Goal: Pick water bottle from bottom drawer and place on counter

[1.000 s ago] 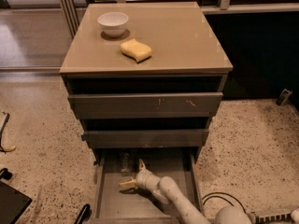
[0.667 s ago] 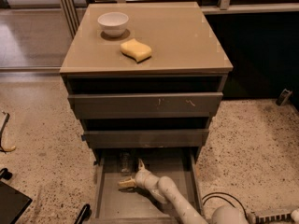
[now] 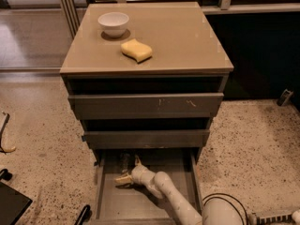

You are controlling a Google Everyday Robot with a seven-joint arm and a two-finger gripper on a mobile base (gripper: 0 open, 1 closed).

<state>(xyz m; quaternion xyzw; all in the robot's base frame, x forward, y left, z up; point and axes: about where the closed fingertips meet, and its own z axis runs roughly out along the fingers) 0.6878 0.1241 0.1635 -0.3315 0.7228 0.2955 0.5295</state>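
Note:
The bottom drawer (image 3: 108,205) is pulled out, showing its flat grey floor. The water bottle (image 3: 124,161), clear and hard to make out, is at the drawer's back left, partly under the middle drawer's front. My gripper (image 3: 129,170) is inside the drawer on the end of the white arm. It is open, with one finger toward the front left and the other near the bottle's right side. It holds nothing. The counter (image 3: 178,41) is the tan top of the cabinet.
A white bowl (image 3: 113,23) and a yellow sponge (image 3: 136,50) sit on the counter's left half. The two upper drawers (image 3: 145,106) are slightly open above the gripper. A dark object (image 3: 11,205) lies on the terrazzo floor at the lower left, and cables (image 3: 225,200) lie at the lower right.
My gripper has moved slightly toward the back left of the drawer, closer to the bottle. Nothing else has moved.

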